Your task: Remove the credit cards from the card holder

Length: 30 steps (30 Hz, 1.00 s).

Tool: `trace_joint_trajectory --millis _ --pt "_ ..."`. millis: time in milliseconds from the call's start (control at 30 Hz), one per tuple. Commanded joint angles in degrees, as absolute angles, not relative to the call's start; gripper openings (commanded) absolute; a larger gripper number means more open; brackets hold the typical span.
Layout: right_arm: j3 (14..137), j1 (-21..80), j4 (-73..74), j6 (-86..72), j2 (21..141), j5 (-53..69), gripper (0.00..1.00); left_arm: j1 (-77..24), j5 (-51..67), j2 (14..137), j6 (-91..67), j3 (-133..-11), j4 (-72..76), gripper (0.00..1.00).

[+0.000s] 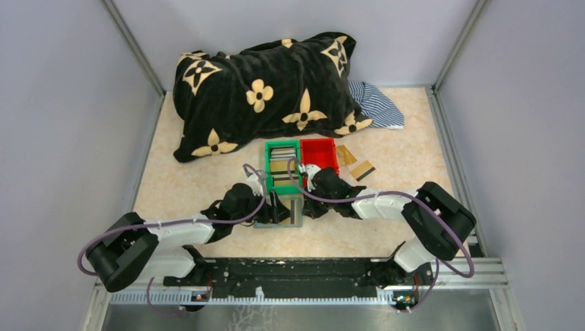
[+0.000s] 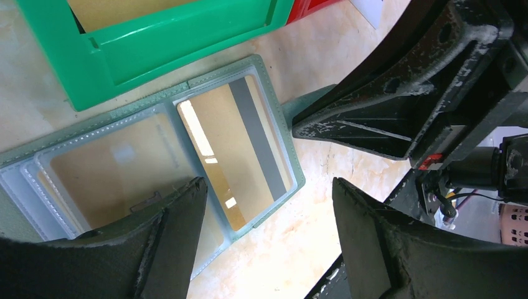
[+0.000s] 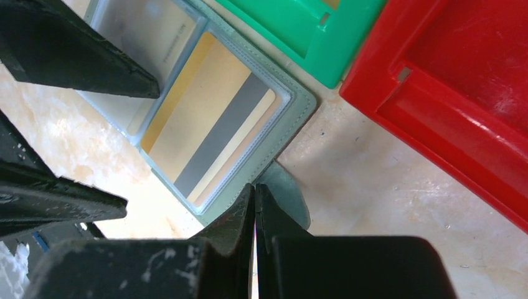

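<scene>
The card holder is grey-green; the credit card inside is gold with a grey stripe. There is a green bin and a red bin. The blanket is black with cream flowers.

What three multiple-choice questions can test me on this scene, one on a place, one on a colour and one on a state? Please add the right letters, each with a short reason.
1. Where is the card holder?
A. held up in the air
B. lying open on the table, beside the green bin
C. inside the green bin

2. What colour is the bin to the right of the green bin in the top view?
A. red
B. blue
C. yellow

3. How do the fingers of the left gripper stand?
A. shut on a card
B. shut on nothing
C. open, over the card holder

Answers:
1 B: the left wrist view shows it spread flat on the table next to the green wall.
2 A: the red bin stands right beside the green one.
3 C: a wide gap shows between the two fingers.
</scene>
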<state>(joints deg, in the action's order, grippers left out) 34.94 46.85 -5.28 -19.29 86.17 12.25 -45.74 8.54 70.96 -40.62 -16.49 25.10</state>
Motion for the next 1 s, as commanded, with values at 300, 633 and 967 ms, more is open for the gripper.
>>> trace_joint_trajectory --millis 300,633,967 --pt "39.10 48.69 -6.23 -19.60 82.58 15.22 0.00 -45.26 9.10 71.49 -41.47 -14.87 27.27 0.79" --pt "36.58 48.53 -11.14 -19.89 92.36 14.59 0.00 -45.18 9.40 71.02 -41.25 -14.91 27.29 0.79" --pt "35.77 48.45 -12.62 -20.37 93.24 15.56 0.00 -45.08 10.19 72.12 -41.63 -14.65 28.91 0.79"
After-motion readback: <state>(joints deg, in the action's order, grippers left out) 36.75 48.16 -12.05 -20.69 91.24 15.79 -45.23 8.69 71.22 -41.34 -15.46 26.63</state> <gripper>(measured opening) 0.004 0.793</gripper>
